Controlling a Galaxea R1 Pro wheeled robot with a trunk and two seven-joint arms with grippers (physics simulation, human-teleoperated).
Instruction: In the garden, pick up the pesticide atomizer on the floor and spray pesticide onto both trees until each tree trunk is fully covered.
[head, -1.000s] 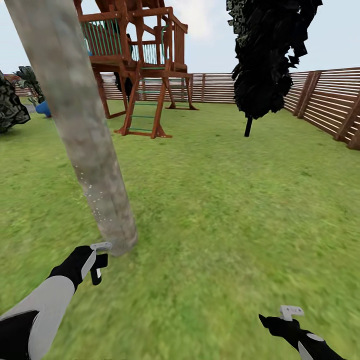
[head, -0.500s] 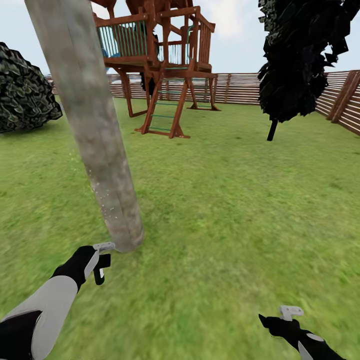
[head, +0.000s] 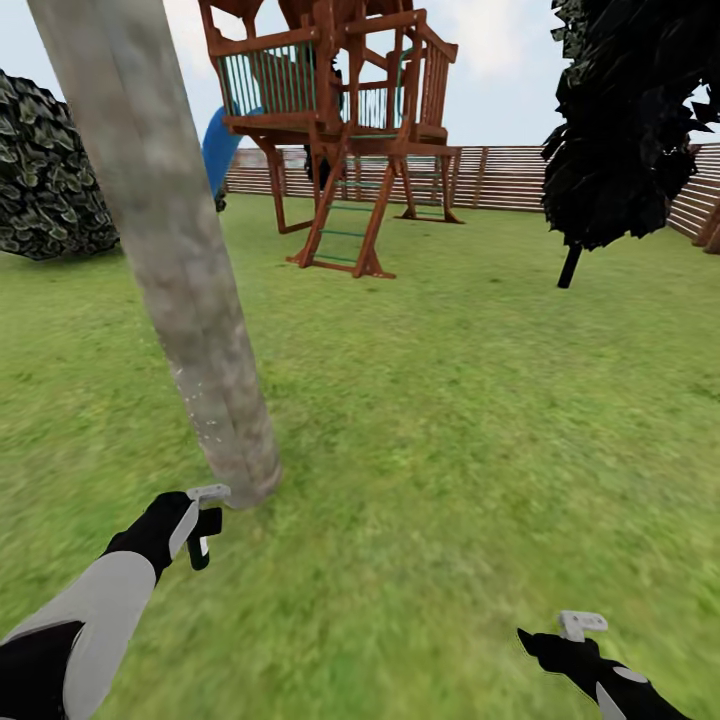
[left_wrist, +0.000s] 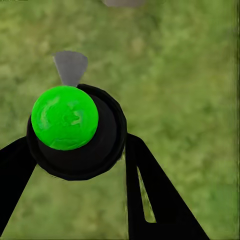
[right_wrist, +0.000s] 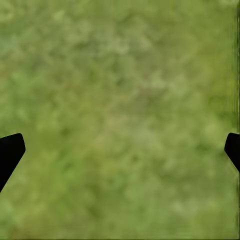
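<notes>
Grey-brown tree trunk (head: 170, 250) leans up right in front of my left hand (head: 200, 520), which is clamped on the pesticide atomizer (left_wrist: 75, 132), its trigger head nearly touching the trunk's base. I can see pale pesticide (head: 205, 420) specks dusting the lower trunk. My right hand (right_wrist: 120, 145) hangs spread apart over bare lawn (head: 450, 420), well off to the side.

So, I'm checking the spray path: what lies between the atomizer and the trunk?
Nothing but bare lawn. In the head view the atomizer in the left gripper sits right by the trunk base.
</notes>
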